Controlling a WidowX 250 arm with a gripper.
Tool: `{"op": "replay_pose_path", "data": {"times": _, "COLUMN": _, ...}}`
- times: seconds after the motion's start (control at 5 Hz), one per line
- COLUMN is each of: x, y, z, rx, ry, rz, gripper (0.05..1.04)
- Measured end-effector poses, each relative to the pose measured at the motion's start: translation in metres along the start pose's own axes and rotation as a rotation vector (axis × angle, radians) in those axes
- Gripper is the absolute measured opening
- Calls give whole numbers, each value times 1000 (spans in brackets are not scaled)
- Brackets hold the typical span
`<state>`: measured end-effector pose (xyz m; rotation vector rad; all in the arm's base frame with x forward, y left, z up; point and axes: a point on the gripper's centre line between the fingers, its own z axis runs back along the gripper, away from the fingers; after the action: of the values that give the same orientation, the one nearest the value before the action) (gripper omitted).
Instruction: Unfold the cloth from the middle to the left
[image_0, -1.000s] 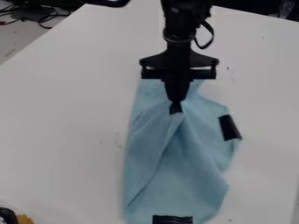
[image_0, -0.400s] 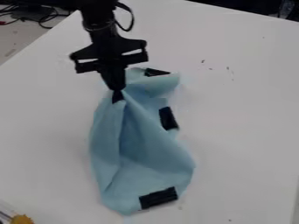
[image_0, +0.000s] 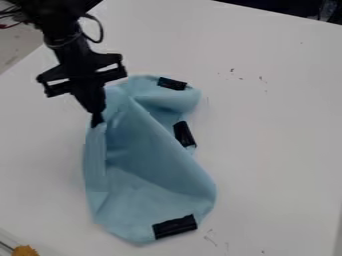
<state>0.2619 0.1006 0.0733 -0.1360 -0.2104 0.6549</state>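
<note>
Light-blue cloth (image_0: 150, 170) is lying rumpled left of centre on the white table (image_0: 280, 150), camera view. Black gripper (image_0: 97, 121) is coming in from upper left, pointing down, closing on the cloth's left edge, upper part. Folds are running down from near the grip. Three black patches (image_0: 175, 227) are sitting along the right side, top to bottom. Orange-yellow item (image_0: 25, 250) is showing at bottom left corner.

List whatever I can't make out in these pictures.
Camera view:
- Light blue fabric cloth's underside: turned toward the white table.
- Cloth pinched by the black end effector: covered by its tips.
- Orange-yellow fuzzy object: cut off by the bottom edge.
- Dark specks on the table: too small to identify.
</note>
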Motion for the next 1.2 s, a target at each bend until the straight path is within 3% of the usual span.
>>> {"op": "replay_pose_path", "data": {"times": 0.2, "x": -4, "y": 21, "z": -5, "rx": -29, "ry": 4, "rz": 27, "gripper": 68}}
{"op": "replay_pose_path", "data": {"times": 0.4, "x": -7, "y": 36, "z": -11, "rx": -27, "ry": 11, "rz": 28, "gripper": 68}}
{"op": "replay_pose_path", "data": {"times": 0.6, "x": -11, "y": 58, "z": -17, "rx": 12, "ry": 13, "rz": 29, "gripper": 68}}
{"op": "replay_pose_path", "data": {"times": 1.0, "x": -6, "y": 89, "z": -16, "rx": 117, "ry": -44, "rz": -40, "gripper": 93}}
{"op": "replay_pose_path", "data": {"times": 1.2, "x": -3, "y": 100, "z": -15, "rx": 111, "ry": -77, "rz": -56, "gripper": 258}}
